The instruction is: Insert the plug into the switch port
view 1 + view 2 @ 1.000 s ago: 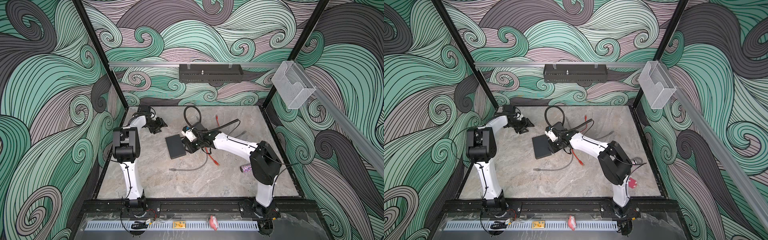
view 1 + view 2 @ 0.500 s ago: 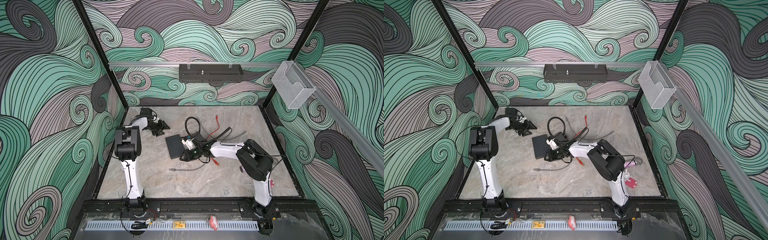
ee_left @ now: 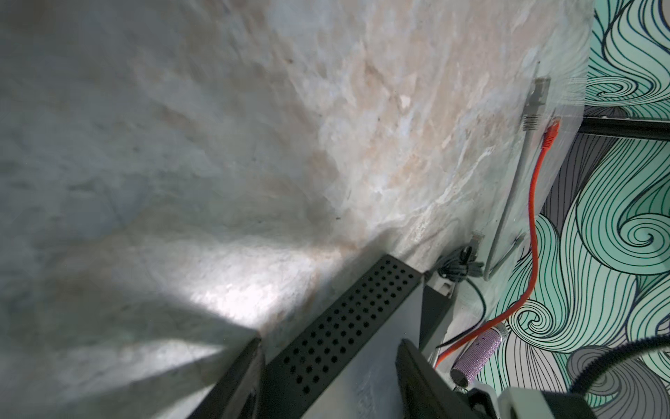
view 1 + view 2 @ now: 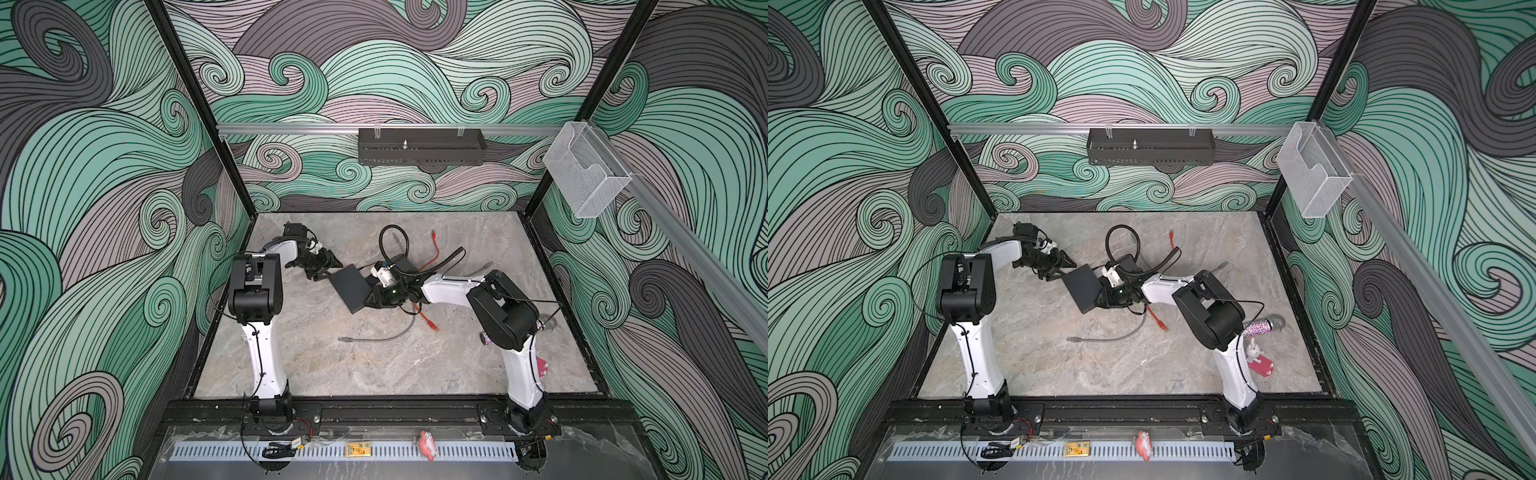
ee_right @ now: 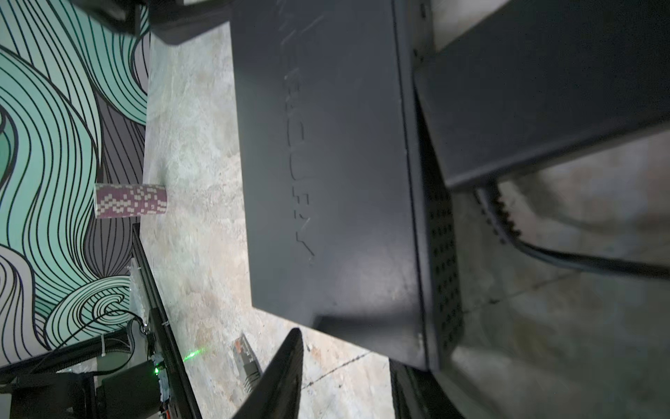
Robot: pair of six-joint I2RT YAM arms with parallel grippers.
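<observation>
The switch (image 4: pixel 349 284) (image 4: pixel 1083 284), a flat matte-black box, lies askew mid-table. My left gripper (image 4: pixel 330 270) (image 4: pixel 1064 269) is open at its far-left corner. In the left wrist view the fingers (image 3: pixel 239 377) straddle the perforated side of the switch (image 3: pixel 344 319); the gripper (image 3: pixel 330 342) shows no clear grip. My right gripper (image 4: pixel 372 297) (image 4: pixel 1100 299) (image 5: pixel 346 353) is open at the switch's near right corner (image 5: pixel 326 163), with bare table between its fingers. A grey cable's plug (image 4: pixel 343 339) (image 5: pixel 246 362) and a red cable's plug (image 4: pixel 433 327) lie loose on the table.
A black adapter (image 4: pixel 401 264) with a cord (image 4: pixel 390 241) sits beside the switch. A glittery purple microphone (image 4: pixel 1264 326) and a pink toy (image 4: pixel 1260 361) lie by the right arm's base.
The left gripper has moved from the back left up to the switch's corner. The right arm has folded and its gripper has slid along the switch's right side toward the front. The switch turned slightly.
</observation>
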